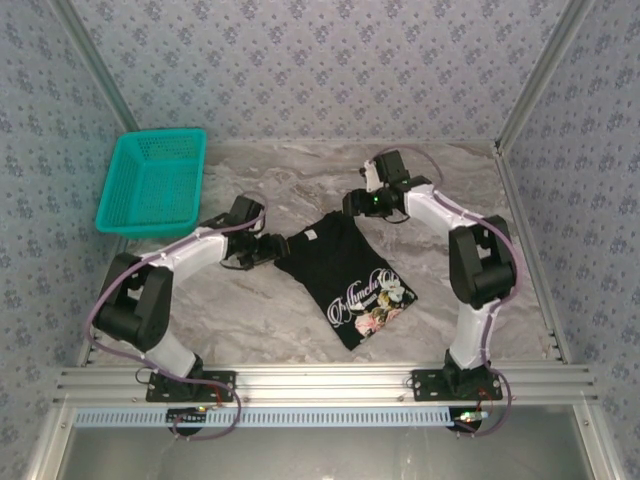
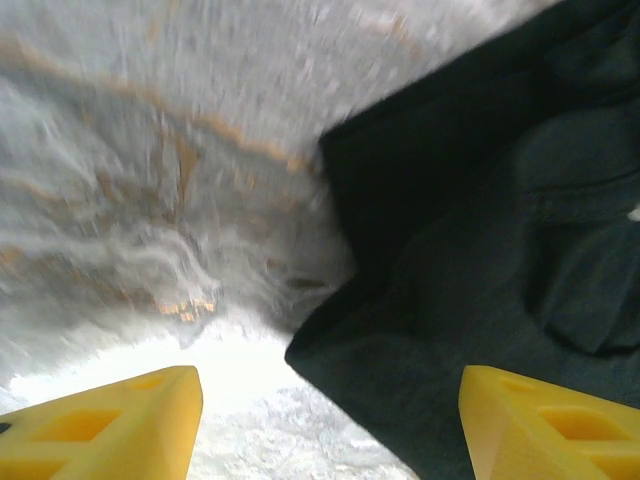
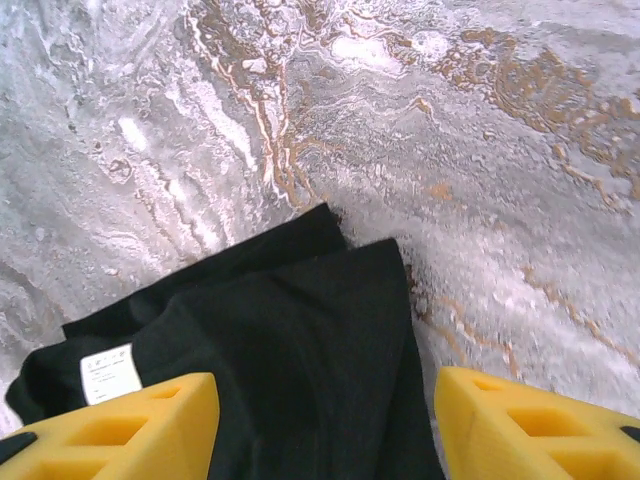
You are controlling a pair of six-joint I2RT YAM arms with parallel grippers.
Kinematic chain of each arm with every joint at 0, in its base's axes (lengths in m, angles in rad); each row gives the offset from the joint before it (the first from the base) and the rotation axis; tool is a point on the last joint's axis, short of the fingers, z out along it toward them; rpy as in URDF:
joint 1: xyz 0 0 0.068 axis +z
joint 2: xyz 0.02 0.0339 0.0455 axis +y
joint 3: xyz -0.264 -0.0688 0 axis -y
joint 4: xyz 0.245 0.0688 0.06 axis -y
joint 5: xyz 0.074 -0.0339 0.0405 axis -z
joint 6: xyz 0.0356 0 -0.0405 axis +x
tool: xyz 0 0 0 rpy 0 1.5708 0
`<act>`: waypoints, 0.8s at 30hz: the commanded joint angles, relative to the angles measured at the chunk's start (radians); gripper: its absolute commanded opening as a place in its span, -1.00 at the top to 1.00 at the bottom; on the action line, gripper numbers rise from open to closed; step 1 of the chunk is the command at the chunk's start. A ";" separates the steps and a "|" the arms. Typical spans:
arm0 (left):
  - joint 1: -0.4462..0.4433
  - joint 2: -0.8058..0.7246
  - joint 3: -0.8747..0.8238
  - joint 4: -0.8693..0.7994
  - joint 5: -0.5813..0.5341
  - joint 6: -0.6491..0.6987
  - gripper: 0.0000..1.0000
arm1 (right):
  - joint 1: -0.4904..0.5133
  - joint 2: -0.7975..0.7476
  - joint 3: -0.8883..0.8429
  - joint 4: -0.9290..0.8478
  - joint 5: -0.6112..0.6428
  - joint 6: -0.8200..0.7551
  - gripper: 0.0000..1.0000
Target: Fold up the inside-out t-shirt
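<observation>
The inside-out t-shirt (image 1: 335, 265) lies crumpled flat in the middle of the marble table, black, with its floral print (image 1: 375, 303) facing up at the near right end. My left gripper (image 1: 272, 248) sits low at the shirt's left edge. In the left wrist view its yellow fingers (image 2: 110, 425) stand apart, with the black cloth (image 2: 480, 250) reaching in from the right. My right gripper (image 1: 353, 207) hovers at the shirt's far corner. Its yellow fingers (image 3: 530, 420) are spread open over a layered black corner (image 3: 300, 340) bearing a white label (image 3: 108, 372).
A teal plastic basket (image 1: 152, 182) stands at the back left, touching the left wall. Patterned walls and metal posts enclose the table (image 1: 250, 310) on three sides. Bare marble lies to the left and right of the shirt.
</observation>
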 commanded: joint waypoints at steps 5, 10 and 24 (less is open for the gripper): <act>-0.009 0.074 0.013 0.169 0.109 -0.124 -0.09 | 0.003 0.116 0.083 -0.038 -0.106 -0.040 -0.19; -0.010 0.108 0.011 0.204 0.124 -0.136 0.14 | 0.017 0.156 0.094 -0.034 -0.128 -0.040 -0.09; -0.009 0.072 0.024 0.393 0.208 -0.075 0.98 | -0.009 0.131 0.098 -0.047 -0.179 -0.066 0.84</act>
